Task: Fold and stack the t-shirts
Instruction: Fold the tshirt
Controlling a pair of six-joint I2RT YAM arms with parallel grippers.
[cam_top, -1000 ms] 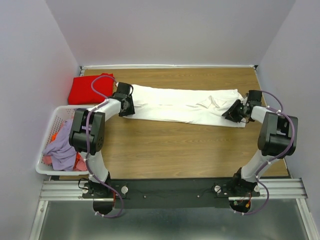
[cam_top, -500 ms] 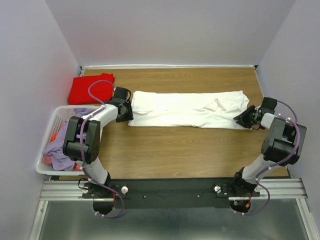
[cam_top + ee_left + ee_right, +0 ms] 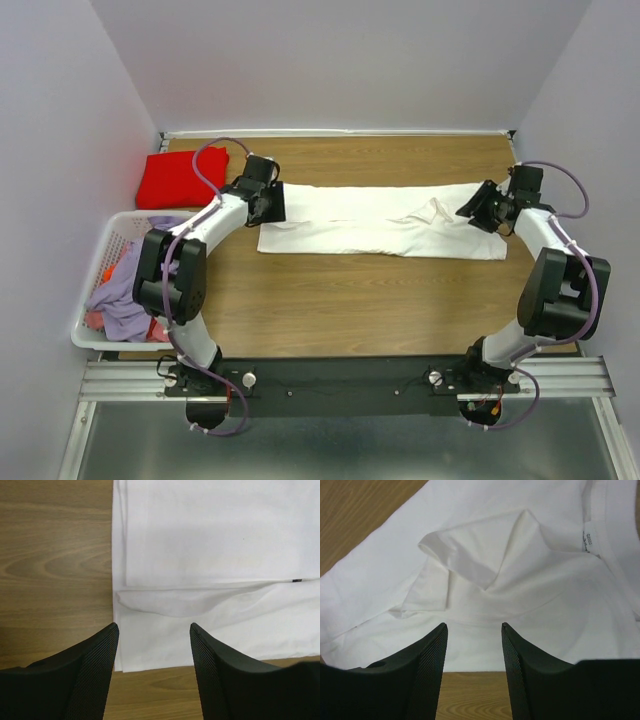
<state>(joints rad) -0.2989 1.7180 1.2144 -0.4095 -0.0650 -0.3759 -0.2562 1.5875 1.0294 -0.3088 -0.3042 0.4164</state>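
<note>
The white t-shirt (image 3: 380,222) lies flat across the table (image 3: 340,300) as a long strip, folded lengthwise. My left gripper (image 3: 272,205) hovers over the strip's left end, open, nothing between its fingers. In the left wrist view the white t-shirt (image 3: 215,555) shows stacked layers ahead of the left gripper (image 3: 154,627). My right gripper (image 3: 478,208) is open over the collar end. The right wrist view has the white t-shirt (image 3: 520,595) with a folded-in sleeve and neck label beyond the right gripper (image 3: 474,626). The red t-shirt (image 3: 178,180) lies folded at the back left.
A white slatted laundry basket (image 3: 88,290) stands off the table's left edge, holding lilac and orange clothes (image 3: 125,295). Purple walls close in the back and both sides. Bare wood lies between the shirt and the arm bases.
Both grippers opened wider and rose from the strip's ends. The white t-shirt, slanted before, now lies straight.
</note>
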